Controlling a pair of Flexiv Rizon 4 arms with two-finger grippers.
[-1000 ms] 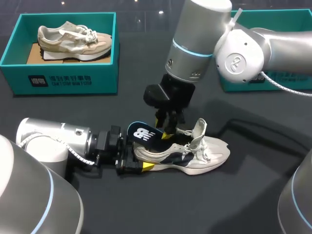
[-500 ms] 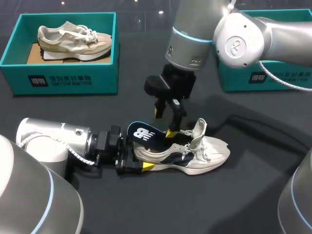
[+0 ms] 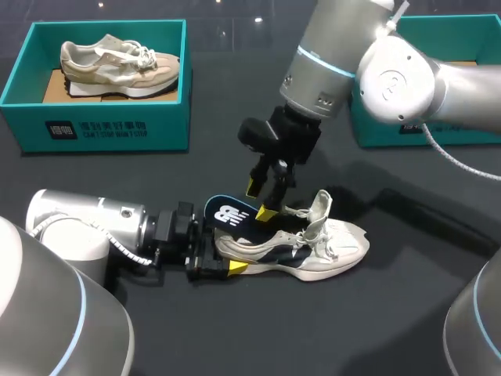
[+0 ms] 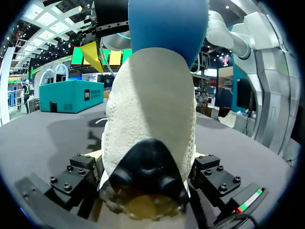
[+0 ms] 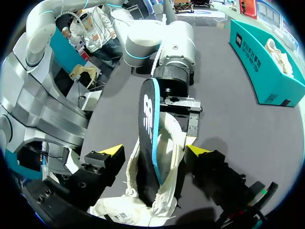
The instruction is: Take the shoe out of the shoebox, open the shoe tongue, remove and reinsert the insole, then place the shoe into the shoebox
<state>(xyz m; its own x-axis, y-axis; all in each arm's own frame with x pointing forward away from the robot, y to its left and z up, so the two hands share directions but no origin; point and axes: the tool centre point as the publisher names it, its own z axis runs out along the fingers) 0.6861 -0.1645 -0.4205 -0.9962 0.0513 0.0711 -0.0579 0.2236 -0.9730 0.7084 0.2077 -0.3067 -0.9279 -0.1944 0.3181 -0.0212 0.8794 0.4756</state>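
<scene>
A white and black sneaker (image 3: 309,243) stands on the dark table with its toe to the right. My left gripper (image 3: 218,255) comes in low from the left, its fingers pressed on both sides of the heel (image 4: 150,124). A dark insole (image 3: 231,213) with a white logo sticks up out of the shoe's heel end. My right gripper (image 3: 260,200) hangs just above it, open. In the right wrist view the insole (image 5: 150,126) runs between the spread yellow fingertips (image 5: 112,150) without touching them. The tongue and laces (image 3: 317,211) stand up loose.
A teal shoebox (image 3: 102,129) at the back left holds a beige sneaker (image 3: 117,59). A second teal box (image 3: 423,129) stands at the back right, partly behind my right arm. Bare table lies in front of the shoe and to its right.
My right gripper has let go of the insole, opened, and risen up and slightly right. The insole stays sticking out of the shoe. The left arm and shoe have not moved.
</scene>
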